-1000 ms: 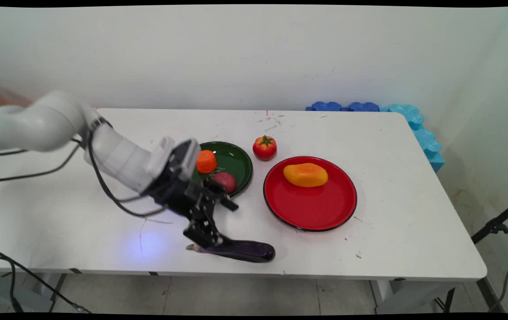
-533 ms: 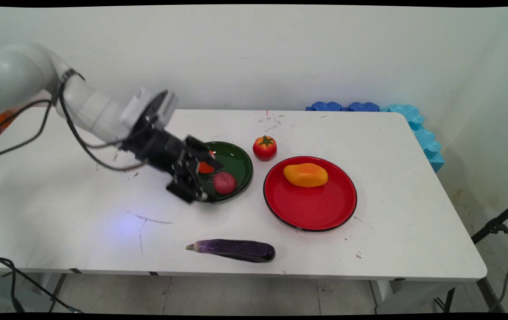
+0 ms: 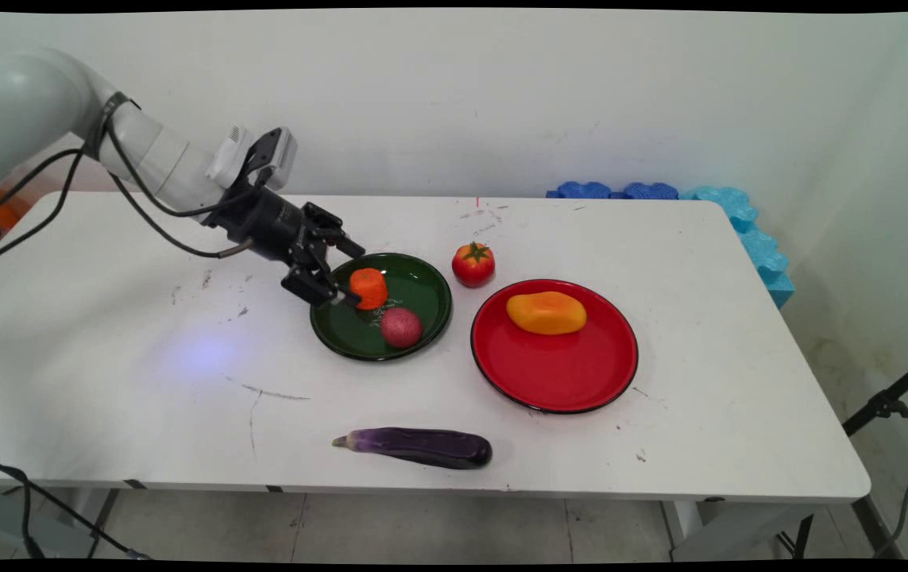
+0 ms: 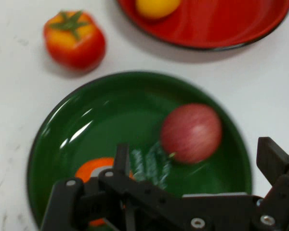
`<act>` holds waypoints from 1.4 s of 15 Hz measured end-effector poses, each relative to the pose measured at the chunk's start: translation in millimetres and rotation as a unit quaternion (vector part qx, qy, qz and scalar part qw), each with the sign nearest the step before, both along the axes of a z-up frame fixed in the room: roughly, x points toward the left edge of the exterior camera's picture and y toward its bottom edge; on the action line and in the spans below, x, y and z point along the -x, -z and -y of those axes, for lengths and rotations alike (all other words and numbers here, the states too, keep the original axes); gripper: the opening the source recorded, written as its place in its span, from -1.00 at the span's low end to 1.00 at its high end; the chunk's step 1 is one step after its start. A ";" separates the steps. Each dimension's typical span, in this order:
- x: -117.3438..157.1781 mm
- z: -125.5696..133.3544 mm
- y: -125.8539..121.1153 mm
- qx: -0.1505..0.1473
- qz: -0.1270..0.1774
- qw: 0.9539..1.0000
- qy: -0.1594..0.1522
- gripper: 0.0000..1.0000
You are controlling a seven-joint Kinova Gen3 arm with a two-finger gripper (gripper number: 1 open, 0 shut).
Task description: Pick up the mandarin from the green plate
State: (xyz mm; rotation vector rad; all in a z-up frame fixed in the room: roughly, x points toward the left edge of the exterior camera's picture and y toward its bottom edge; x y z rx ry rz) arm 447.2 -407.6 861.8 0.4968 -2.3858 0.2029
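Hovering left of centre, claw (image 3: 349,274) spread wide, gripping nothing, over green plate's (image 3: 422,280) left rim beside orange piece (image 3: 368,287); red apple (image 3: 401,326) alongside; eggplant (image 3: 420,446) lying untouched on table (image 3: 700,334) below.

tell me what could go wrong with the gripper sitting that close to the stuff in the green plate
1. The gripper is open at the green plate's left rim, one finger above the orange piece; a low sideways move could knock it over or off the plate.
2. The reddish apple lies loose beside the orange piece, so a push might set it rolling toward the rim.
3. A low finger might catch the rim and shift or tip the plate.
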 end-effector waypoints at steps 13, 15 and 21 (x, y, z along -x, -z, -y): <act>-23.3 52.0 70.4 0.002 0.011 1.000 -0.029 1.00; -22.3 53.5 77.7 0.002 0.011 1.000 -0.023 1.00; -20.2 55.7 90.6 0.006 0.012 1.000 -0.009 -1.00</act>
